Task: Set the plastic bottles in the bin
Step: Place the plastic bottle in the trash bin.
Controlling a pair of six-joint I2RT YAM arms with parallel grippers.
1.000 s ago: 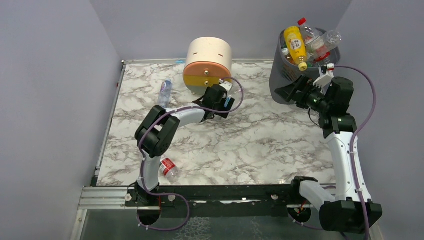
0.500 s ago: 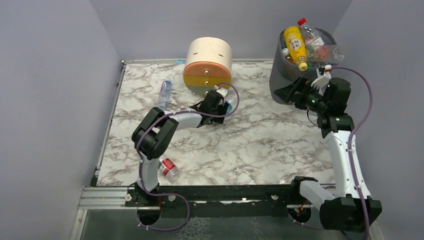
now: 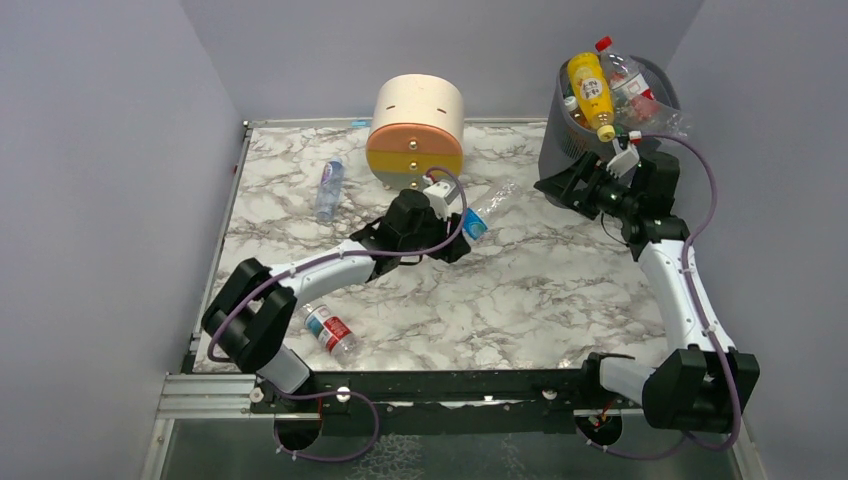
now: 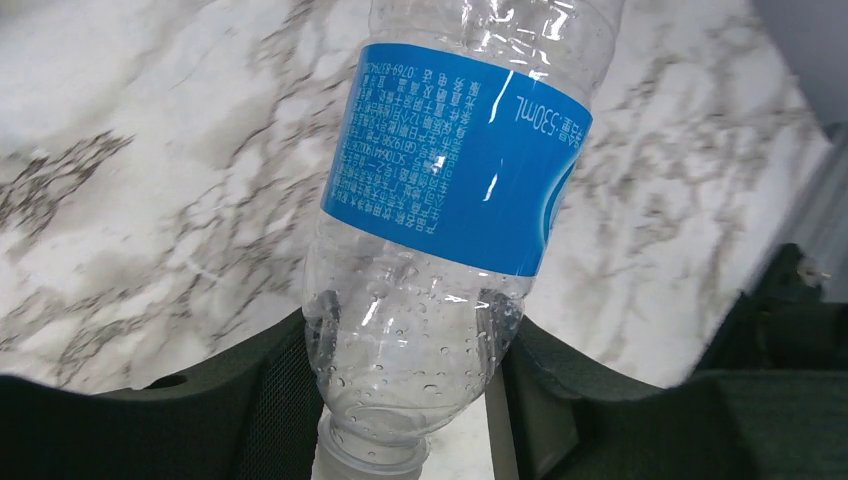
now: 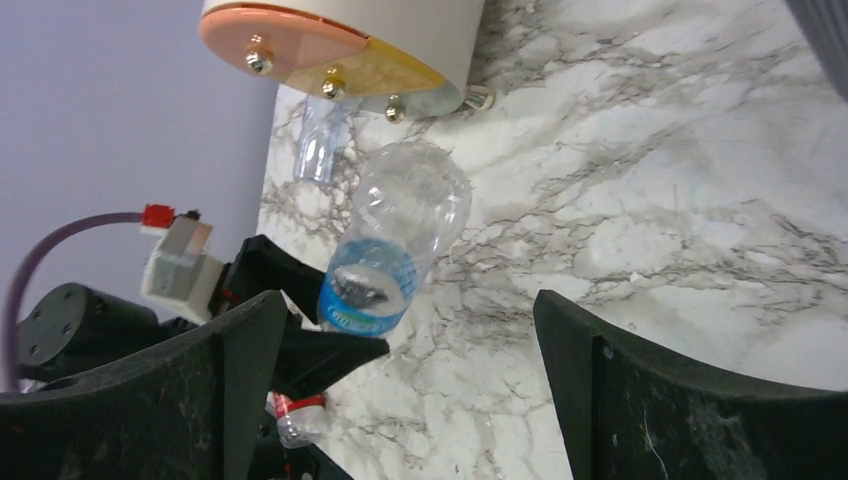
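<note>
My left gripper (image 3: pixel 460 228) is shut on the neck end of a clear plastic bottle with a blue label (image 3: pixel 478 220), holding it tilted above the table's middle. In the left wrist view the bottle (image 4: pixel 455 190) fills the frame, its shoulder pinched between the fingers (image 4: pixel 270 400). My right gripper (image 3: pixel 562 185) hangs open beside the dark mesh bin (image 3: pixel 558 140), which holds several bottles, an orange one (image 3: pixel 590 90) on top. The right wrist view shows the held bottle (image 5: pixel 395 250) beyond its open gripper (image 5: pixel 440 390). Two more bottles lie on the table, one blue-labelled (image 3: pixel 328 188) and one red-labelled (image 3: pixel 330 333).
A round cream, orange and yellow drawer unit (image 3: pixel 415 125) stands at the back centre, just behind the held bottle. The left arm's elbow sits to the left of the red-labelled bottle. Grey walls close in on the left, back and right of the marble table (image 3: pixel 520 290).
My left gripper closed on the blue-labelled bottle near the drawer unit and carried it up and to the right. The right gripper drifted slightly left, still open. A clear bottle settled into the bin.
</note>
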